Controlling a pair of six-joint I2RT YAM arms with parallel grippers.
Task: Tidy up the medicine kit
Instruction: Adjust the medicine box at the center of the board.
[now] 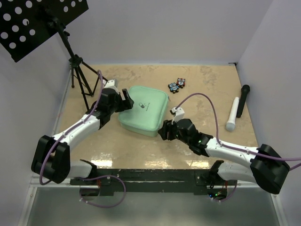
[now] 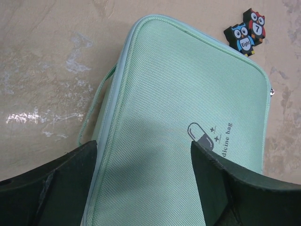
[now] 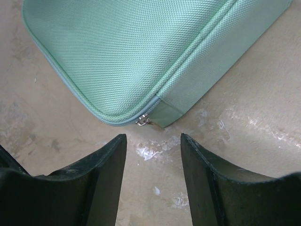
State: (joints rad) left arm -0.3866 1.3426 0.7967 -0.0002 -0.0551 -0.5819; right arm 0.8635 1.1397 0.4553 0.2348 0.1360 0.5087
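Item: mint-green woven zip case (image 1: 143, 110), shut | left gripper (image 2: 143, 155): jaws wide above it, probably for steadying | right gripper (image 3: 154, 141): jaws half-open, empty, aimed at metal zip pull (image 3: 145, 121) for unzipping

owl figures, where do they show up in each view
Top external: the owl figures lie on the table just beyond the far right corner of the medicine kit.
Left wrist: top right, off the kit's corner.
Right wrist: not in it.
Shared landmark: the mint-green medicine kit, seen in all three.
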